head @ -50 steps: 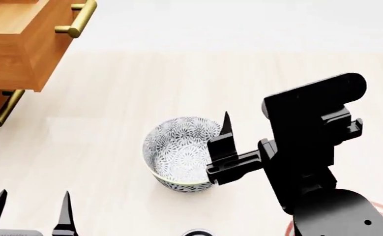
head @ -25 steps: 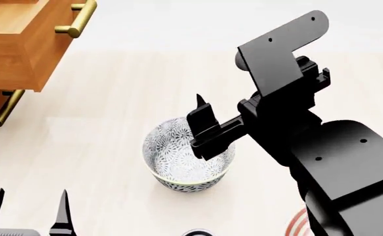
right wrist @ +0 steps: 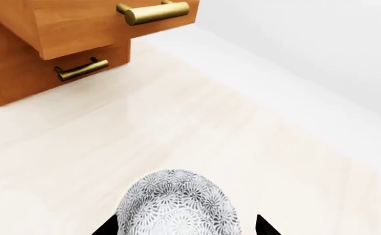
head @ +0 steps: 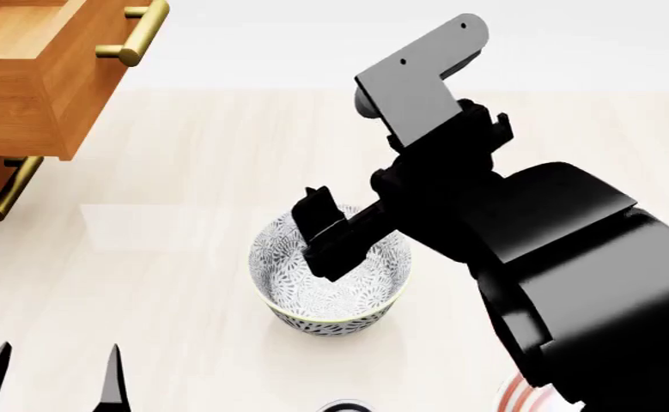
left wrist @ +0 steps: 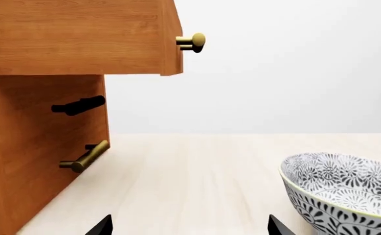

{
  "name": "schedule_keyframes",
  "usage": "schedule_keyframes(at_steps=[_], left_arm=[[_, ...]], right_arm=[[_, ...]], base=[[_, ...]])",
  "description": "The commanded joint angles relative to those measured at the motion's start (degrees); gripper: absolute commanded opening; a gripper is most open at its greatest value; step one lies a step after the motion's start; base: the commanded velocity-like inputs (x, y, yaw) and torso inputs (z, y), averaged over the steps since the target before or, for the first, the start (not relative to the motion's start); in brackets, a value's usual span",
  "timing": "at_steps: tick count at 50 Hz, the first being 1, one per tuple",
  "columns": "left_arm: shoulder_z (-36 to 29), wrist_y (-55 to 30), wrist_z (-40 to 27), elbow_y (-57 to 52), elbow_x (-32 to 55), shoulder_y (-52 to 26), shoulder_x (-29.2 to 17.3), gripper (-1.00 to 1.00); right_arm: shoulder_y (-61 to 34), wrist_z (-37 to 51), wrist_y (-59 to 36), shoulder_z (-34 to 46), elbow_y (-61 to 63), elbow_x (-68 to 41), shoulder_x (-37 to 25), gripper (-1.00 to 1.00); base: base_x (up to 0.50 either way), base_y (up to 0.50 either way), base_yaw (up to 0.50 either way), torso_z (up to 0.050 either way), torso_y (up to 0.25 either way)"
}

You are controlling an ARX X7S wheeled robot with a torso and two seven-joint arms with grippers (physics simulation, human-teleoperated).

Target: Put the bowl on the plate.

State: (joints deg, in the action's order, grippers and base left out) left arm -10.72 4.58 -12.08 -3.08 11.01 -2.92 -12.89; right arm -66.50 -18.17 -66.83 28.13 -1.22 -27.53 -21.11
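The bowl (head: 328, 287), small and deep with a grey-and-white floral pattern, stands upright on the pale wooden table; the left wrist view has it (left wrist: 347, 196) off to one side. My right gripper (head: 323, 233) hovers over the bowl's middle. It is open, and in the right wrist view (right wrist: 184, 227) its dark fingertips (right wrist: 105, 228) stand either side of the bowl (right wrist: 177, 205), apart from it. My left gripper (head: 53, 378) is open and empty near the table's front left (left wrist: 190, 227). Only a sliver of the plate's (head: 515, 393) red rings shows at the front right, behind my right arm.
A wooden drawer cabinet (head: 25, 94) with brass handles (head: 139, 34) stands at the back left, its upper drawer pulled out over the table. A dark round object (head: 346, 406) peeks in at the front edge. A white wall (right wrist: 321, 39) runs behind the table.
My right arm has swung left and away from me; its gripper went from the bowl's right rim to above the bowl's middle. The bowl has not moved. The left gripper dropped slightly in view.
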Motion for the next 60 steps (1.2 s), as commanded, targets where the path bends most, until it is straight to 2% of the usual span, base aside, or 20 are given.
schedule_keyframes(at_steps=[1, 19, 44, 60], left_arm=[[-0.4, 1.6, 0.0, 1.3, 0.0, 0.1, 0.0, 1.00], [-0.8, 1.5, -0.4, 1.6, 0.4, -0.5, -0.3, 1.00], [-1.5, 1.9, -1.3, 1.7, 0.5, -0.6, -0.8, 1.00], [-1.9, 2.4, -1.5, 2.2, 0.8, -0.7, -1.1, 1.00]], right_arm=[[-3.5, -2.8, 3.4, 4.4, -9.0, 2.0, 2.4, 1.00], [-4.3, -6.1, 8.1, 9.2, -19.3, 3.9, 5.9, 1.00], [-4.0, -8.5, 10.6, 11.6, -24.0, 3.6, 8.7, 1.00], [-5.4, -10.5, 15.3, 14.7, -31.9, 5.7, 11.7, 1.00]], base=[[0.00, 0.00, 0.00, 0.000, 0.000], [0.00, 0.00, 0.00, 0.000, 0.000], [0.00, 0.00, 0.00, 0.000, 0.000], [0.00, 0.00, 0.00, 0.000, 0.000]])
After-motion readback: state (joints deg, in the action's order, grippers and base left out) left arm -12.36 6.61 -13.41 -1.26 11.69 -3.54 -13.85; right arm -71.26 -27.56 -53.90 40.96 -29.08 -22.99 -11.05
